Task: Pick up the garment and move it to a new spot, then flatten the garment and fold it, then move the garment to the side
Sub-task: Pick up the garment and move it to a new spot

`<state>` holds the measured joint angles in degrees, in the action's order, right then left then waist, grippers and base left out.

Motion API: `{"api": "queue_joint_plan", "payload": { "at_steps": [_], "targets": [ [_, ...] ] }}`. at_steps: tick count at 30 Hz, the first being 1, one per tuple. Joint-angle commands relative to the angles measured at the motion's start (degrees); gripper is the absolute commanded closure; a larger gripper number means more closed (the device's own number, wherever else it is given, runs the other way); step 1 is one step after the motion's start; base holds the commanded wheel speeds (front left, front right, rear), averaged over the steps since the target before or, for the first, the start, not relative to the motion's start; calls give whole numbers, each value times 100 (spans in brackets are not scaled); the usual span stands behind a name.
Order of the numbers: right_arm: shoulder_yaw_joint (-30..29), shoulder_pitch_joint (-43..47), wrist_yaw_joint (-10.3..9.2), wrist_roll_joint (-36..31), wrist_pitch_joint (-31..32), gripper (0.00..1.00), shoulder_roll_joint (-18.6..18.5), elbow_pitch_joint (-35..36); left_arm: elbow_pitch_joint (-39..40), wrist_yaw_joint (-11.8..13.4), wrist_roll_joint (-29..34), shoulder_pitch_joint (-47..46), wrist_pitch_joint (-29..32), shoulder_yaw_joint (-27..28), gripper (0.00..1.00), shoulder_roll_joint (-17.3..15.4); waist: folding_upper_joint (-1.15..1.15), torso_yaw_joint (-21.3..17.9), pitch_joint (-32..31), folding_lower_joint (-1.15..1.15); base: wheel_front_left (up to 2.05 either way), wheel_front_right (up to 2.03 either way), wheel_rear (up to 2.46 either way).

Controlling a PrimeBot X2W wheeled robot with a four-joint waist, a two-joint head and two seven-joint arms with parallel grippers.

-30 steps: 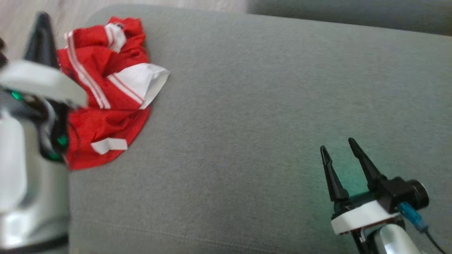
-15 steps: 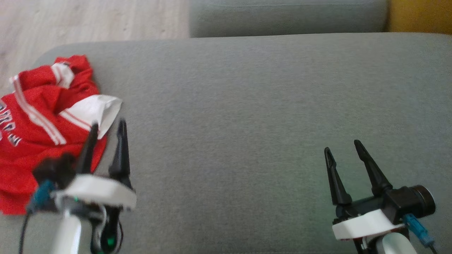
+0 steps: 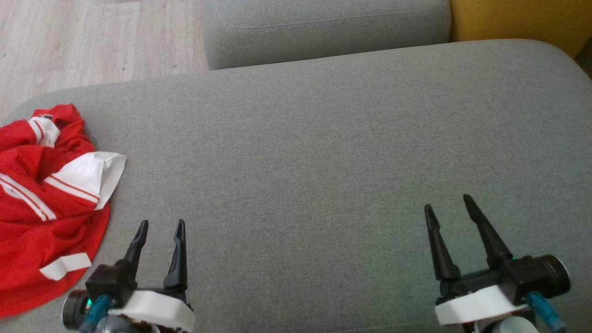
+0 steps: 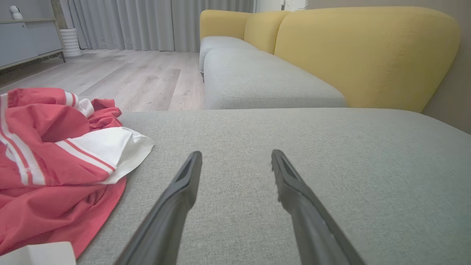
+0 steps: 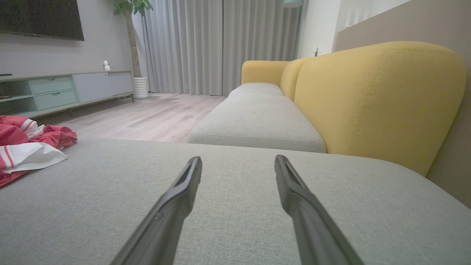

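Left claw opened and drawn back: crumpled garment (image 3: 41, 203) on sofa cushion (image 3: 300, 152) near spread, empty left claw (image 3: 162, 223); right claw (image 3: 447, 202) spread, well apart. Next, likely: both claws stay open and back from the garment.

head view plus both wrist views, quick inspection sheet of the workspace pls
surface: grey sofa seat, mostly bare.
job's things: red and white jersey, crumpled at the seat's left end, not folded.
clutter: nothing seen.
grippers: left tool open, beside the jersey but apart from it; right tool open, over bare seat.
cables: left blue connector and right blue connector, one behind each tool.
surroundings: wooden floor, second grey seat, yellow backrest, curtains, TV cabinet.
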<state>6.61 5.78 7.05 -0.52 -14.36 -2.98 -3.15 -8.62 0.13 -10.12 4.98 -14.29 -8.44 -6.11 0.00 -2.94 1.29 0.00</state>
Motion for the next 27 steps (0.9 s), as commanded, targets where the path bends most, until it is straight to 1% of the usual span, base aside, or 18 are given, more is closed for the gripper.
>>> {"api": "queue_joint_plan", "payload": {
  "at_steps": [1,2,5,11,16,27],
  "targets": [
    [39,-92,44,68,-63,0,-2,163,287,-32,74,-99,-68,232,0,23,0,-1,-11,0,0,0,0],
    [39,-92,44,68,-63,0,-2,163,287,-32,74,-99,-68,232,0,23,0,-1,-11,0,0,0,0],
    [-171,-78,44,342,-63,0,7,50,398,-83,181,53,-69,296,0,116,0,15,-20,0,0,0,0],
    [-229,-93,44,513,-63,0,9,-150,447,-107,217,130,-70,416,0,203,0,78,-25,0,0,0,0],
    [-290,-92,44,555,-63,0,9,-252,467,-53,229,208,-70,580,0,258,0,168,-37,0,0,0,0],
    [-395,-133,44,474,-63,0,10,-312,345,-162,256,186,-71,723,0,303,0,348,-1,0,0,0,0]
  ]
}}
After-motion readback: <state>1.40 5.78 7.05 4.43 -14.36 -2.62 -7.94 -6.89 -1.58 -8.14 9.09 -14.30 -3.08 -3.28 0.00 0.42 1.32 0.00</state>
